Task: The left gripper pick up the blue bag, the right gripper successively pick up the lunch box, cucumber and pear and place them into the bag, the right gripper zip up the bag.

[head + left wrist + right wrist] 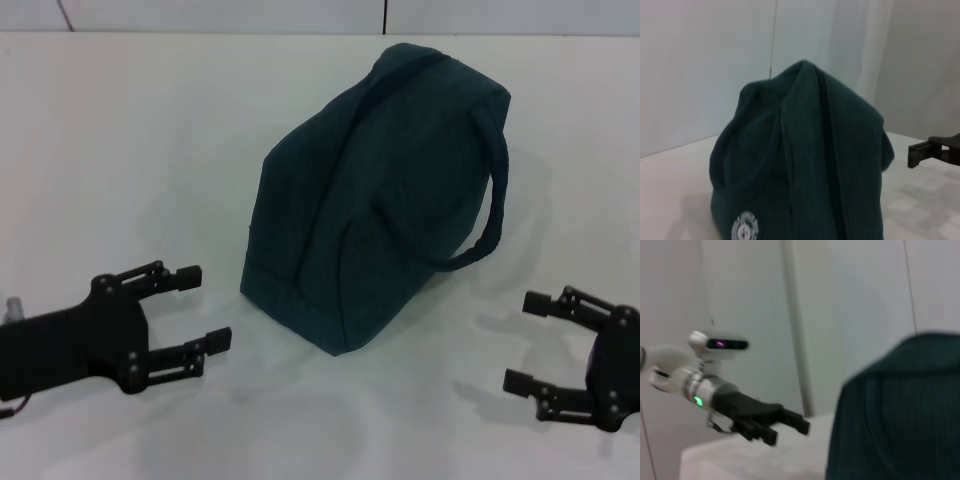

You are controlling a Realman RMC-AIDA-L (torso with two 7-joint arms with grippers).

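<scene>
The blue bag (pixel 375 190) stands closed on the white table (pixel 150 150) in the middle, one loop handle (pixel 480 210) hanging on its right side. It also shows in the left wrist view (pixel 800 165) with its round white logo (pixel 744 228), and in the right wrist view (pixel 900 415). My left gripper (pixel 205 308) is open and empty, low at the bag's left, apart from it; it also shows in the right wrist view (pixel 790 427). My right gripper (pixel 528 340) is open and empty, at the bag's lower right. The lunch box, cucumber and pear are out of view.
A pale wall (pixel 300 15) runs behind the table's far edge. One fingertip of the right gripper shows at the edge of the left wrist view (pixel 925 152).
</scene>
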